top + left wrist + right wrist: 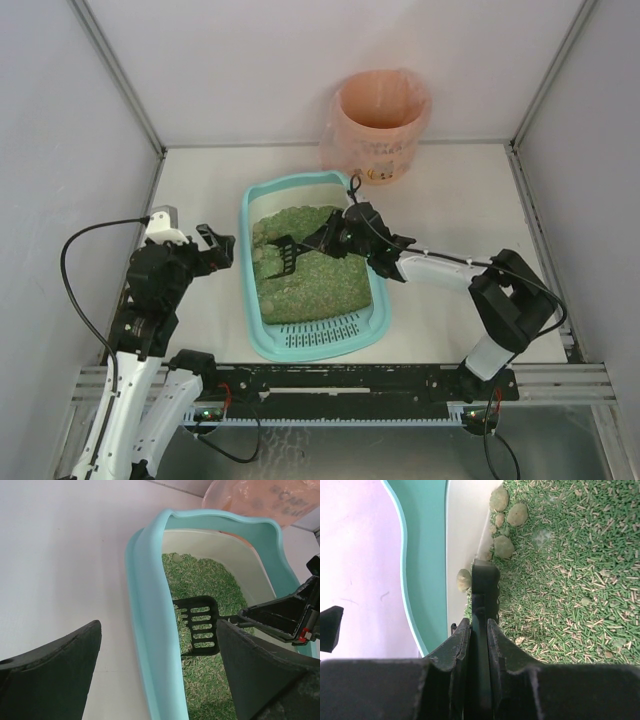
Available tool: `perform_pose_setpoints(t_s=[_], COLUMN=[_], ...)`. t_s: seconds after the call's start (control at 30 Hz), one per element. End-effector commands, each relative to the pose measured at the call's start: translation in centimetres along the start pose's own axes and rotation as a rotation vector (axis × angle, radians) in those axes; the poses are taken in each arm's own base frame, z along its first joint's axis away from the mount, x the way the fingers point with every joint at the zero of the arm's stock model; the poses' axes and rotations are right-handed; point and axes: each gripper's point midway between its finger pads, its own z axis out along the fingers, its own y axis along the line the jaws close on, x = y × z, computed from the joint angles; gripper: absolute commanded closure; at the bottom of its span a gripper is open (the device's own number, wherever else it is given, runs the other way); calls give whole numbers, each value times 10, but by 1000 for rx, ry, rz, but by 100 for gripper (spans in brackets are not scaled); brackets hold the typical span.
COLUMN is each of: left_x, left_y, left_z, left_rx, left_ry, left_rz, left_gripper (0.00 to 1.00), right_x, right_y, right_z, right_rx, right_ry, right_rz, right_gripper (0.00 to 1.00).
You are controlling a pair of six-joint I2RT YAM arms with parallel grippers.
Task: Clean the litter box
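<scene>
The light-teal litter box (256, 330) sits mid-table, filled with green granular litter (320, 280), its slotted grate end (325, 337) toward me. My right gripper (322, 240) is shut on the handle of a small black slotted scoop (283, 256), held on edge over the litter near the box's left wall. In the right wrist view the scoop (485, 587) points at several greenish-grey clumps (504, 546) along the wall. My left gripper (218, 246) is open and empty just left of the box, held above the table short of its left rim (150, 645).
A round bin lined with a pink bag (378, 125) stands behind the box at the back wall. Grey enclosure walls close in left, right and back. The metal rail (340, 380) with the arm bases runs along the near edge.
</scene>
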Motion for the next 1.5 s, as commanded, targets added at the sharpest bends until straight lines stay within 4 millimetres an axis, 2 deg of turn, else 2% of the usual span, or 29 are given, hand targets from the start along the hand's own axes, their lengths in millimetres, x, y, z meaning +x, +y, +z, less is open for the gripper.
perform_pose_setpoints(t_s=[0.0, 0.27, 0.5, 0.7, 0.83, 0.87, 0.97, 1.03, 1.1, 1.13, 1.23, 1.27, 1.4, 1.47], left_x=[0, 0, 1, 10, 27, 29, 33, 34, 33, 31, 22, 18, 6, 2], left_y=[2, 2, 3, 5, 6, 7, 9, 10, 10, 9, 7, 7, 5, 1], left_z=[6, 7, 9, 12, 14, 14, 15, 16, 18, 19, 18, 17, 14, 11], left_rx=[1, -3, -11, -41, -51, -56, -75, -85, -92, -93, -101, -107, -81, -58], left_ry=[-14, -12, -9, 56, 160, 176, 214, 234, 243, 241, 218, 200, 107, 87], left_rz=[8, 6, -20, -56, -50, -49, -47, -41, -39, -41, -72, -84, -93, -79], left_gripper=[0, 0, 0, 0, 0, 0, 0, 0, 0, 0, 0, 0, 0, 0], right_x=[-28, -41, -63, -75, -64, -64, -72, -70, -62, -62, -70, -71, -59, -63], right_y=[24, 13, 20, 12, 37, 34, 7, 15, 31, 32, 0, -2, 33, 20], right_z=[-16, -41, -85, -119, -128, -130, -140, -143, -141, -142, -144, -147, -145, -144], right_rx=[-81, -62, -119, -201, -320, -317, -270, -307, -364, -377, -300, -310, -403, -376], right_ry=[-104, -164, -257, -325, -243, -233, -310, -300, -241, -228, -289, -309, -216, -221], right_rz=[35, 50, 70, 184, 165, 168, 255, 257, 216, 208, 304, 319, 209, 239], right_gripper=[100, 100, 100, 100, 100, 100, 100, 100, 100, 100, 100, 100, 100, 100])
